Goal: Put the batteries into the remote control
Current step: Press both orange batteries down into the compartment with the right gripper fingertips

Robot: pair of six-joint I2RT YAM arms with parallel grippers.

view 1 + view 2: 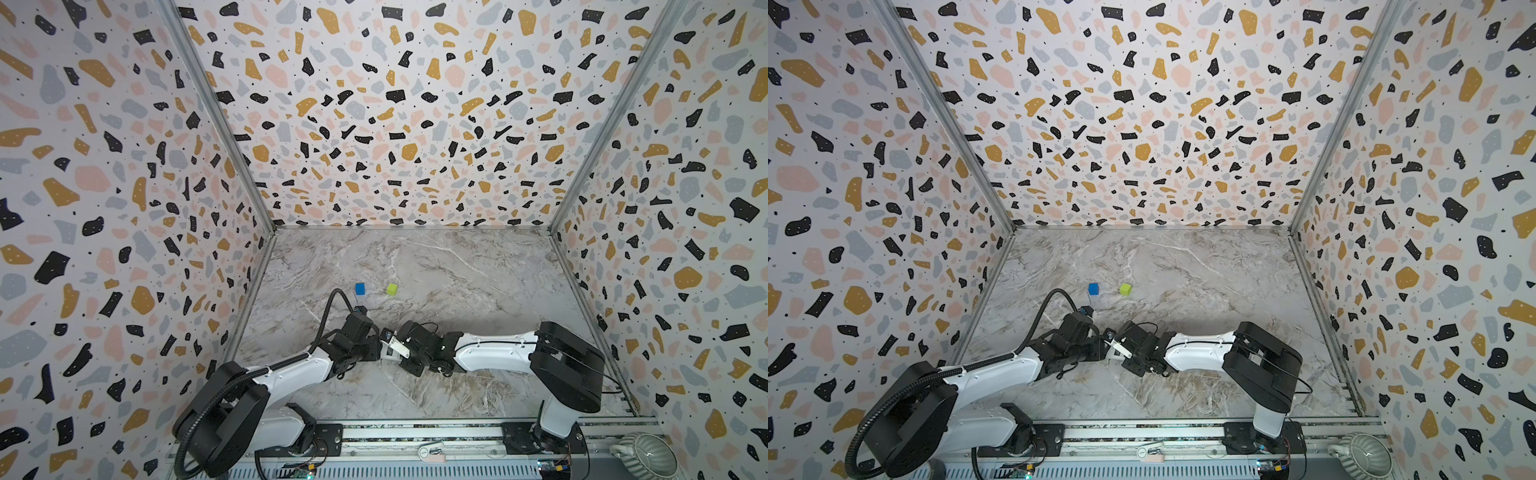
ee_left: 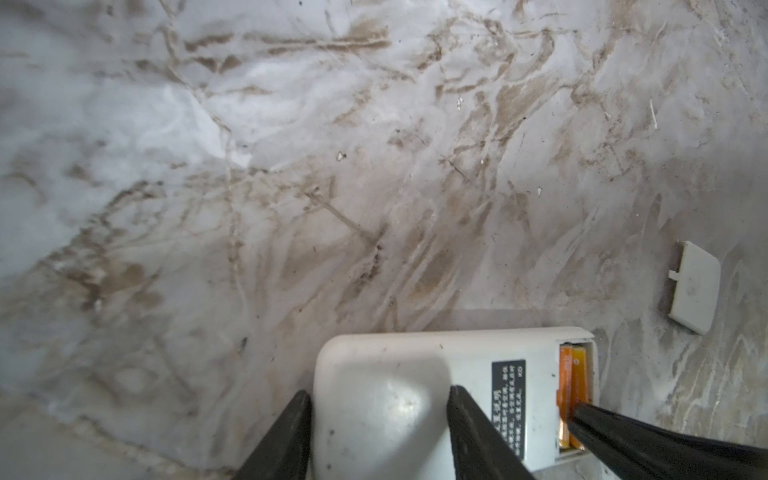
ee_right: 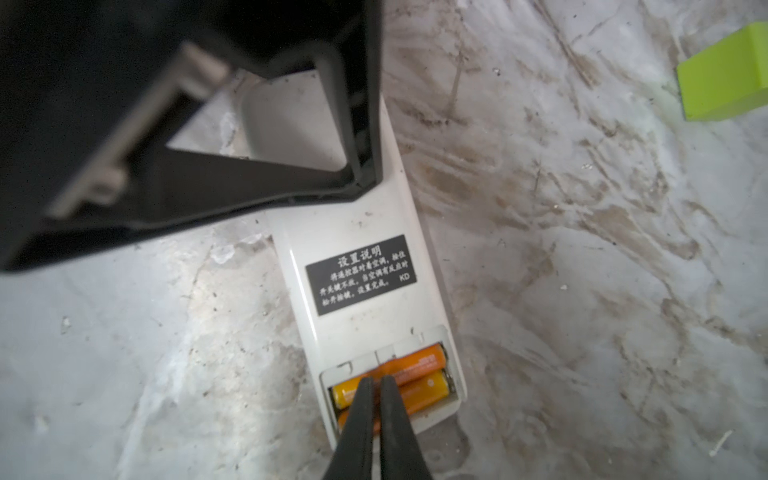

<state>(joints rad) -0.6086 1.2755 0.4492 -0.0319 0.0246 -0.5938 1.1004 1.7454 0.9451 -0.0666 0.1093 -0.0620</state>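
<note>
Orange batteries (image 3: 409,376) seated; right gripper (image 3: 376,384) closed, pressing them. Left gripper (image 2: 378,399) clamps remote control (image 3: 361,266). Excess push could pop 1 out.

Remote control (image 3: 365,266) lying face down on counter (image 2: 291,166); batteries (image 3: 415,374) sitting side by side in its open compartment; loose cover (image 2: 694,286) lying beside it.
</note>
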